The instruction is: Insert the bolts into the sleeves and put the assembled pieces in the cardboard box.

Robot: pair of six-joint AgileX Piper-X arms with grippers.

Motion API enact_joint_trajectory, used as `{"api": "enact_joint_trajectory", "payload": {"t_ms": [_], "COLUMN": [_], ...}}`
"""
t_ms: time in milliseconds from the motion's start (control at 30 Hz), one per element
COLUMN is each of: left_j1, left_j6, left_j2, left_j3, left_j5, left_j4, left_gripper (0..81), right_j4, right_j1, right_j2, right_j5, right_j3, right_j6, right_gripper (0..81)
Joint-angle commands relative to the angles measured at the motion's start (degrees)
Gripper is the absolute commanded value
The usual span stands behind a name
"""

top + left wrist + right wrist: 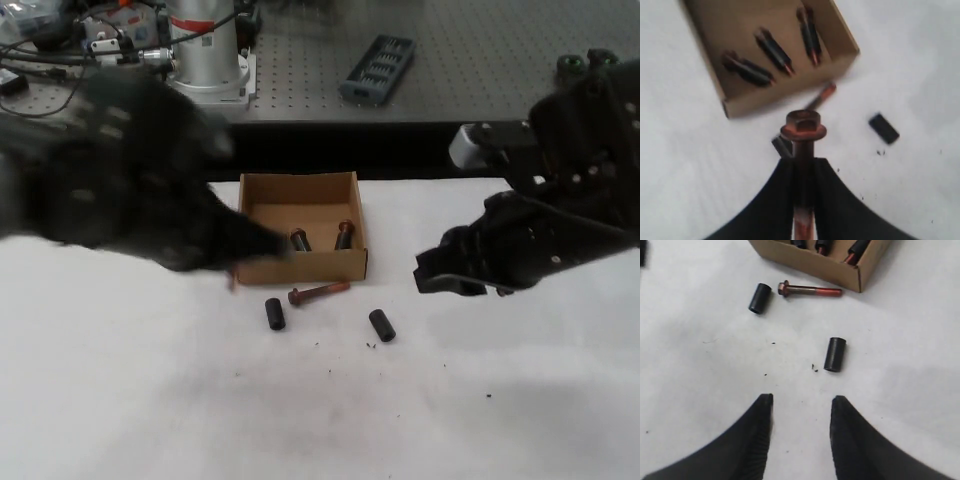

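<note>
- We see left gripper clamped on rusty flange-head steel bolt.
- Right gripper fingers apart, near short black cylindrical sleeve.
- Three assembled pieces lie in brown cardboard box.

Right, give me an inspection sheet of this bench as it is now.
Surface: white cover, flat.
Job's things: cardboard box with three assembled pieces inside; loose bolt lying in front of the box; two sleeves lying apart on the cover.
Clutter: dark specks near one sleeve.
Tools: left tool shut on a second bolt, head outward; right tool open over the cover, empty.
Cables: bundle at far left, behind.
Surroundings: perforated bench, silver column, blue rack.
</note>
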Motion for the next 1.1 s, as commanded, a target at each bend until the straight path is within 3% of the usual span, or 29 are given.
{"api": "enact_joint_trajectory", "payload": {"t_ms": [0, 200, 400, 500, 733, 1067], "left_j1": [4.8, 9.4, 9.4, 9.4, 9.4, 9.4], "left_j6": [-4.1, -15.5, -17.5, -22.6, -23.2, -23.2], "left_j2": [-9.2, -24.5, -32.8, -34.6, -35.0, -35.0], "left_j3": [7.0, 17.6, 18.8, 18.8, 18.8, 18.8], "left_j5": [3.2, 5.6, 8.6, 9.3, 17.1, 17.7], "left_j4": [-5.7, -17.2, -17.4, -17.6, -18.5, -18.8], "left_gripper": [0.6, 0.6, 0.6, 0.6, 0.6, 0.6], "right_j4": [2.1, 9.7, 15.9, 19.9, 21.7, 20.7], "right_j1": [-0.4, 0.2, 1.2, 1.6, 2.4, 5.9], "right_j2": [3.7, 15.6, 25.4, 29.6, 34.1, 34.5], "right_j5": [3.0, 4.2, 9.6, 12.0, 12.0, 12.0], "right_j3": [-4.5, -15.4, -24.9, -29.3, -33.7, -33.5], "right_j6": [-0.2, -0.4, -1.4, -2.3, -2.3, -1.4], "right_gripper": [29.8, 38.1, 36.4, 36.4, 34.6, 34.6]}}
